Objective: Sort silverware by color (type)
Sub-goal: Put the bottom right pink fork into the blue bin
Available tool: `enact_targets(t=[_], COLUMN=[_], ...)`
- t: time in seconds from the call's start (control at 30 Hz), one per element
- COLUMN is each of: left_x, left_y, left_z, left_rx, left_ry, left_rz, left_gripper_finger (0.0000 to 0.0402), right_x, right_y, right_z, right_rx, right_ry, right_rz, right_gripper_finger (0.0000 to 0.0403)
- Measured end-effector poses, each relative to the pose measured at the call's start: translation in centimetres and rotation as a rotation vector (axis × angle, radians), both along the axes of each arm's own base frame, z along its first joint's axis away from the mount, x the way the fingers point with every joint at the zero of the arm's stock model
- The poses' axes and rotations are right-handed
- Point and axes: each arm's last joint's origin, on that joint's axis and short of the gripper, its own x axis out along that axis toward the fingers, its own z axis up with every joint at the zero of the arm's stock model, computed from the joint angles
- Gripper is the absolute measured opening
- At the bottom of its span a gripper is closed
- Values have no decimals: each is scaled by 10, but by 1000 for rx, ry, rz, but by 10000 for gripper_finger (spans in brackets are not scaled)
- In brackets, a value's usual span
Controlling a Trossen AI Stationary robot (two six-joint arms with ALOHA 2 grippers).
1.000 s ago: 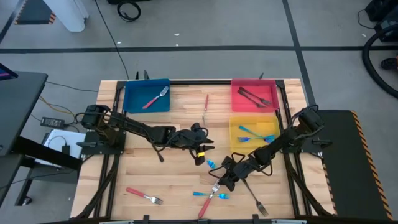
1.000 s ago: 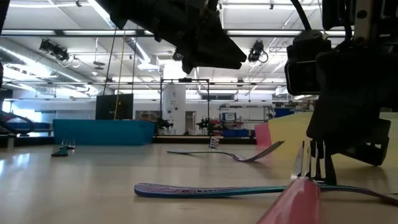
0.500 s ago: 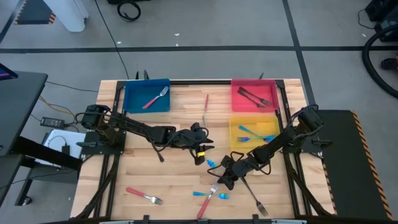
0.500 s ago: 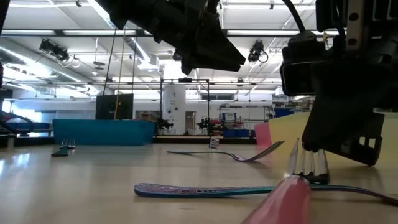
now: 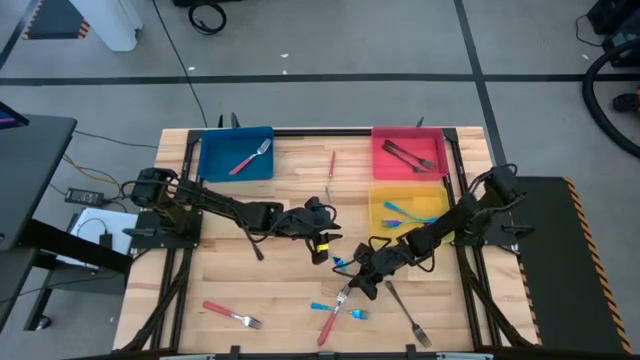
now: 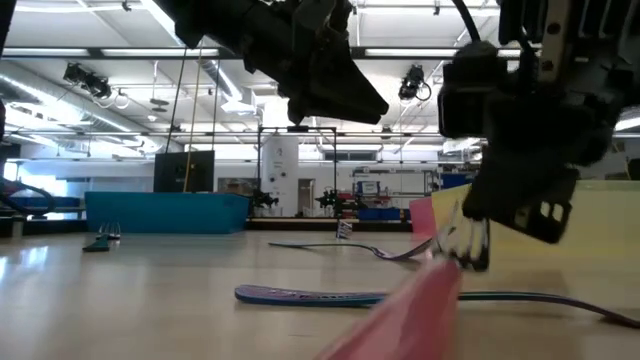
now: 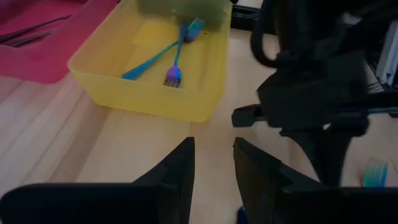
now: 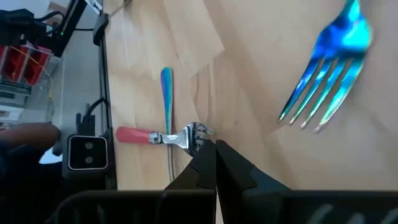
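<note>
Silverware is scattered over the bench [image 5: 290, 295]: a red-handled fork [image 5: 330, 322] lies near the lower middle of the high frame, its tines lifted by the right gripper [image 5: 352, 288], whose jaws are pressed together on them, though the contact itself is hard to make out. Another red fork [image 5: 231, 316] sits at lower left, a dark fork [image 5: 408, 316] at lower right. Two blue forks [image 7: 166, 57] lie inside the yellow tray [image 5: 409, 198]. The left gripper [image 5: 325, 240] hangs at the frame's centre, jaws slightly parted and empty.
</note>
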Motion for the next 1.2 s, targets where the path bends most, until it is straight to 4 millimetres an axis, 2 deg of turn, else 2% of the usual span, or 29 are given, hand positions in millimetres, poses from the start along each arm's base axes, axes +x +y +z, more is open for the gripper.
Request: enact_targets(t=[0.33,0.7,1.0,1.2], left_x=[-3,-5,-4,-4], left_y=[9,10,10,13], left_z=[8,11,10,10], left_rx=[35,36,-53,-151], left_ry=[-1,2,15,16], left_rz=[4,5,-93,-67], left_gripper_finger=[110,110,110,110], right_x=[-25,-49,-70,-70], right_y=[-32,-45,-62,-78], right_z=[51,96,115,120], right_rx=[-207,-251,-389,-484], right_ry=[24,-91,-110,-123], right_rz=[-53,-71,-164,-199], right_gripper_finger=[1,0,0,0])
